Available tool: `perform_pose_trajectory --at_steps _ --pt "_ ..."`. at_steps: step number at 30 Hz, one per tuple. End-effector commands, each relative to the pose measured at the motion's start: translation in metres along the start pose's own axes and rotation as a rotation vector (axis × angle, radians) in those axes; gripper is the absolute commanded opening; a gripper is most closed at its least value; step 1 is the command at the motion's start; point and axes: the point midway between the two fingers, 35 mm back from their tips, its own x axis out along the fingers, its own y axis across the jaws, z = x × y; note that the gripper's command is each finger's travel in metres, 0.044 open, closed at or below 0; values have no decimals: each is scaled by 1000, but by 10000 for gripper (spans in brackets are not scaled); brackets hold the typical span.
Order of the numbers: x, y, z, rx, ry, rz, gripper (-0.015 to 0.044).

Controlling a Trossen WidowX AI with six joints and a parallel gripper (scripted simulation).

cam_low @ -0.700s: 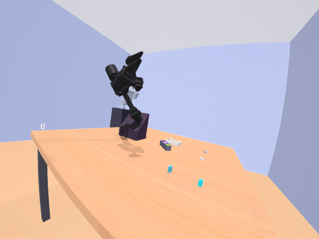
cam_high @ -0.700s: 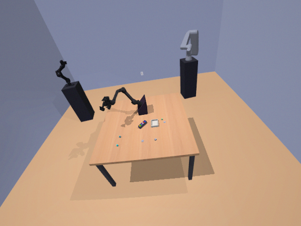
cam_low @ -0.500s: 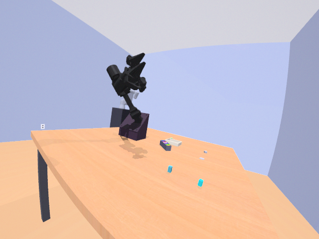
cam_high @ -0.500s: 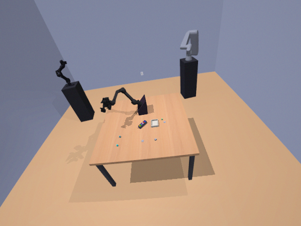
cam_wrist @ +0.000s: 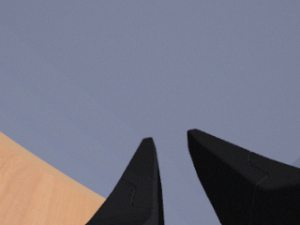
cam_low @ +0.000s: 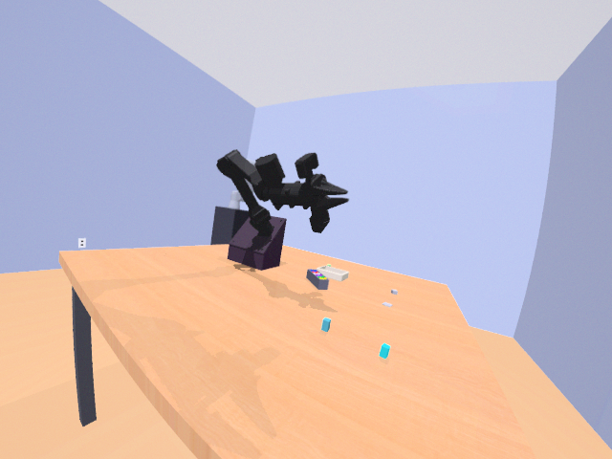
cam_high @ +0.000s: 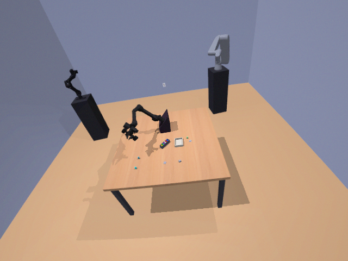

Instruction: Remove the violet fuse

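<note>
The violet fuse [cam_high: 163,143] stands in the dark fuse block [cam_high: 166,145] [cam_low: 323,285], in a row with several fuses of other colours. It is very small in the top and exterior views. The white tray [cam_high: 178,145] [cam_low: 339,276] stands beside the block. My gripper [cam_high: 130,135] [cam_low: 347,196] [cam_wrist: 170,142] is high above the table, to the left of the block in the top view, with its fingers pointing roughly level. The fingers are a little apart, with nothing between them. The wrist view shows neither block nor tray.
Two cyan pieces [cam_high: 138,157] [cam_low: 384,351] lie on the table [cam_high: 196,165] [cam_low: 148,306]. Small grey pieces [cam_high: 179,161] [cam_low: 386,304] and a green piece [cam_high: 187,137] lie there too. The arm's dark angled base [cam_high: 165,128] [cam_low: 269,254] stands behind the block.
</note>
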Motion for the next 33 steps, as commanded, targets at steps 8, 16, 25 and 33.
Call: perform_pose_trajectory --at_steps 8,16,25,33 --pt "15 167 57 430 162 549 74" --pt "-38 279 103 516 452 969 74" --pt "-141 349 129 238 873 1270 74" --pt "-172 356 133 32 999 1280 74"
